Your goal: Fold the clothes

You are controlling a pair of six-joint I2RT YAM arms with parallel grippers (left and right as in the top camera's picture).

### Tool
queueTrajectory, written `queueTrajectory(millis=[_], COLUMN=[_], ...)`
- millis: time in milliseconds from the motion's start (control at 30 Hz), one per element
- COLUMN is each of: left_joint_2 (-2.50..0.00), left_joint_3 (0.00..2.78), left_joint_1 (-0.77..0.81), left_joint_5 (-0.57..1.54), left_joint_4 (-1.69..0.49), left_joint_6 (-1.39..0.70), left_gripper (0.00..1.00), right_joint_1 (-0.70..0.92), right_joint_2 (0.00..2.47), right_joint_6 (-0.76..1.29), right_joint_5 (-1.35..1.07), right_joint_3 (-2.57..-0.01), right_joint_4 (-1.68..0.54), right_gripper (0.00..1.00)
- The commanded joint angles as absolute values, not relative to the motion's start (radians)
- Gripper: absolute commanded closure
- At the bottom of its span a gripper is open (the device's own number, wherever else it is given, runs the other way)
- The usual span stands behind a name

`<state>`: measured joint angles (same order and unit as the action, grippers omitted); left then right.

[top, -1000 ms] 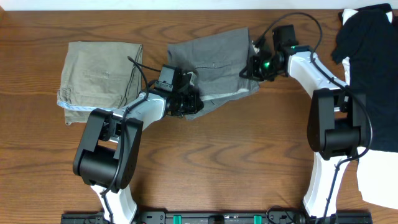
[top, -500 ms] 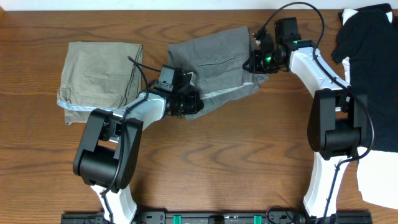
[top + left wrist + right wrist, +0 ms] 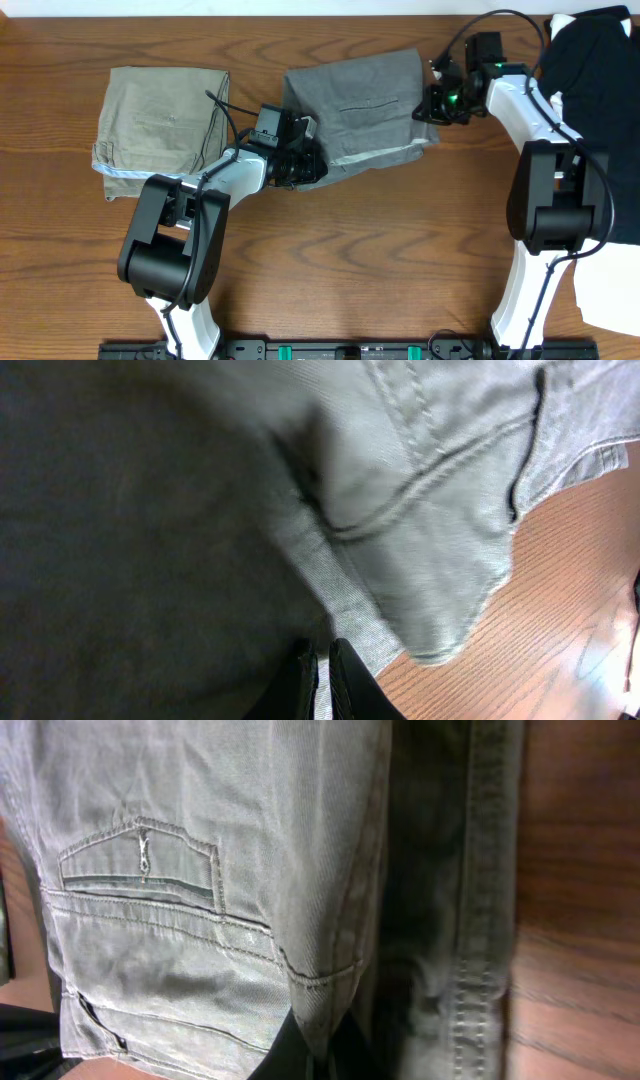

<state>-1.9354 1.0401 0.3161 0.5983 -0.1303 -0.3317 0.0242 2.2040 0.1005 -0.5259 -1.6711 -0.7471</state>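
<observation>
Grey woven shorts (image 3: 360, 110) lie spread at the table's back centre, with a welt pocket (image 3: 140, 860) and seams (image 3: 420, 470) showing in the wrist views. My left gripper (image 3: 300, 165) is shut on the shorts' near left corner; cloth shows pinched between its fingertips (image 3: 322, 680). My right gripper (image 3: 432, 103) is shut on the shorts' right edge, a fold of grey cloth clamped between its fingers (image 3: 320, 1050). Folded olive-khaki shorts (image 3: 160, 120) with a pale-blue lining edge lie at the left. A black garment (image 3: 600, 100) lies over a white one (image 3: 605, 290) at the right.
Bare wooden table (image 3: 360, 250) fills the front and middle. Both arm bases stand at the near edge. The black and white garments reach the right edge of the overhead view.
My right gripper has pulled the grey shorts' right edge to the right and slightly back, spreading the cloth flatter. The left gripper has held its place on the near left corner.
</observation>
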Motion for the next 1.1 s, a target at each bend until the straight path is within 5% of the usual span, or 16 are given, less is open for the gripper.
queueTrajectory(millis=[0,300,400,600,800,1000,1067], left_joint_2=[-1.956,-1.909,-1.847,-1.726,-1.688,-1.76,-1.798], left_joint_3=[1.035,1.054,1.079,1.083,1.083,1.083,1.083], left_joint_1=[0.315,0.315,0.315,0.315,0.315,0.335,0.347], left_joint_5=[0.563,0.564,0.564,0.523,0.454,0.455,0.455], left_joint_4=[-0.144,-0.139,-0.117,-0.036,0.002,0.086,0.128], left_joint_6=[-0.307,-0.307,-0.308,-0.308,-0.308,-0.309,-0.308], left_gripper=[0.91,0.91,0.9,0.83,0.78,0.78,0.78], right_joint_1=[0.01,0.02,0.02,0.009,0.015,0.055,0.069], right_joint_2=[2.21,2.21,2.21,2.202,2.185,2.189,2.193], right_joint_6=[0.088,0.088,0.088,0.075,0.043,0.043,0.043], right_joint_5=[-0.505,-0.548,-0.614,-0.621,-0.61,-0.568,-0.529], right_joint_3=[-1.697,-1.697,-1.7,-1.759,-1.891,-1.9,-1.884], right_joint_4=[-0.757,-0.805,-0.819,-0.909,-1.015,-0.954,-0.933], right_gripper=[0.97,0.69,0.36,0.28,0.39,0.92,0.98])
